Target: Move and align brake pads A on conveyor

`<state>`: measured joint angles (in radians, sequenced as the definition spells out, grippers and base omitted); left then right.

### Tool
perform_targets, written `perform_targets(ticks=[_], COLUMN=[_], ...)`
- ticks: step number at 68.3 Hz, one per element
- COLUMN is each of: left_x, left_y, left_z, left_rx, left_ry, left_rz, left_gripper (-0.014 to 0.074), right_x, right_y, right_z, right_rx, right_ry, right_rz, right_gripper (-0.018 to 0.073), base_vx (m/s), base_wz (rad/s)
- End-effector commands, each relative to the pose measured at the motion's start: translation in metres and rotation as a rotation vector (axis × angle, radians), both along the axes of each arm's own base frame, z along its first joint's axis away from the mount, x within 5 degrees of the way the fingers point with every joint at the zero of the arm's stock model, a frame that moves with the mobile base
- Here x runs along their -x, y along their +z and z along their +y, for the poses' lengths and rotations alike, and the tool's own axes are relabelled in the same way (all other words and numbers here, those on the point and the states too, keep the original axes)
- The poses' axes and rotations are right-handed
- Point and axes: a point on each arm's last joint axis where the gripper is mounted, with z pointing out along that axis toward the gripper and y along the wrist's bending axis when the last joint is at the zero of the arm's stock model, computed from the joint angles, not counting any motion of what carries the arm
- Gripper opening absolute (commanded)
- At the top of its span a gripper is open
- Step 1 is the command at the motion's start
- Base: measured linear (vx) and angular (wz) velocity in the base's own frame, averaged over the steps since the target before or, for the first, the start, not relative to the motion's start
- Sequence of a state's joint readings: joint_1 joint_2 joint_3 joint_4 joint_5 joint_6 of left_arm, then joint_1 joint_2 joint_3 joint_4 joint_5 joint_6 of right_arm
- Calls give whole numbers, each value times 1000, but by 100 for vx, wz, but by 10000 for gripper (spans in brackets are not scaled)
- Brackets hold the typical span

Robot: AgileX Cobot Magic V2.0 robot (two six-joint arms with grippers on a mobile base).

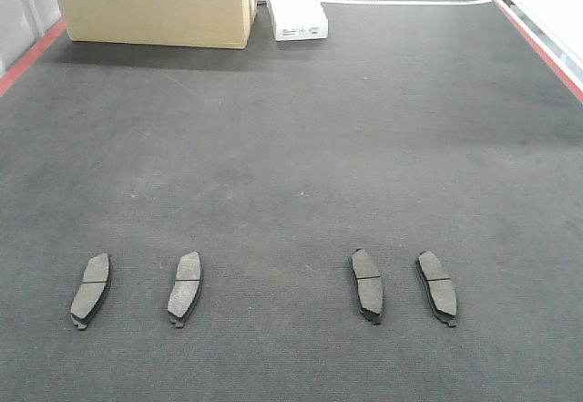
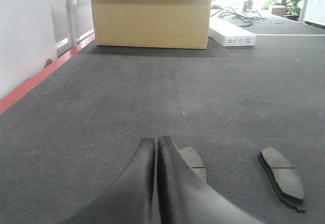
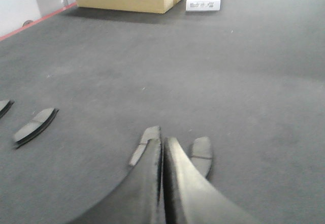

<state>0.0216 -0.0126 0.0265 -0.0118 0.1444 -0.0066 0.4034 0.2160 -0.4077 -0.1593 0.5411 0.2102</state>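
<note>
Looking down from the front view, you see four brake pads lying flat in a loose row on the conveyor (image 1: pixel 291 147), none touching another: the far-left pad (image 1: pixel 91 290), the second pad (image 1: pixel 185 288), the third pad (image 1: pixel 367 284) and the far-right pad (image 1: pixel 437 287). The left two lean one way, the right two the other, with a wider gap between the pairs. At the belt's far end stand a cardboard box (image 1: pixel 155 5) and, just beside it, a long white box (image 1: pixel 293 1) with a small printed label too blurred to read. You cannot see inside either. Your left tool (image 2: pixel 156 142) is held nearly level well above the belt with fingertips pressed together, holding nothing; your right tool (image 3: pixel 162 144) is likewise closed and empty.
</note>
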Motion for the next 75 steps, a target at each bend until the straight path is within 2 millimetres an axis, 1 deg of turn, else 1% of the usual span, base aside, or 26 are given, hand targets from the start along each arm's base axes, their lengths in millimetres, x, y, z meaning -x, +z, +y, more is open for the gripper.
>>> perform_targets(ticks=[1,6,14,18,20,27,31,37,49,50,52,75], left_x=[0,0,0,0,0,0,0,0,0,0,0,0], left_y=[2,2,2,2,2,2,2,2,2,2,2,2], left_z=[0,0,0,0,0,0,0,0,0,0,0,0], left_rx=[13,13,12,12,12,12,12,12,12,12,12,12], left_ry=[0,0,0,0,0,0,0,0,0,0,0,0], left_rz=[-78,-78,-78,-78,-78,-78,-78,-78,-78,-78,-78,-78], left_gripper=[-6,-6,-6,-6,-6,-6,-6,-6,-6,-6,-6,-6], right_x=[-2,-3,-1,1,2,5,6,8,-2,-2,-2,-2], right_y=[18,21,22,19,15,-7,-26,-46,-80,-81,-82,-82], right_z=[-4,-8,-19,-23,-23,-22,-21,-20,-18,-18,-18,-18], right_rx=[22,-1,-11,6,20,81,93,92,90,88,83,78], right_ry=[-67,-162,-364,-427,-441,-420,-408,-400,-376,-373,-376,-376], right_rz=[-135,-159,-171,-184,-191,-263,-287,-346,-410,-428,-405,-407], right_gripper=[-11,-11,-11,-11,-11,-11,-11,-11,-11,-11,-11,-11], base_vx=[0,0,0,0,0,0,0,0,0,0,0,0], base_wz=[0,0,0,0,0,0,0,0,0,0,0,0])
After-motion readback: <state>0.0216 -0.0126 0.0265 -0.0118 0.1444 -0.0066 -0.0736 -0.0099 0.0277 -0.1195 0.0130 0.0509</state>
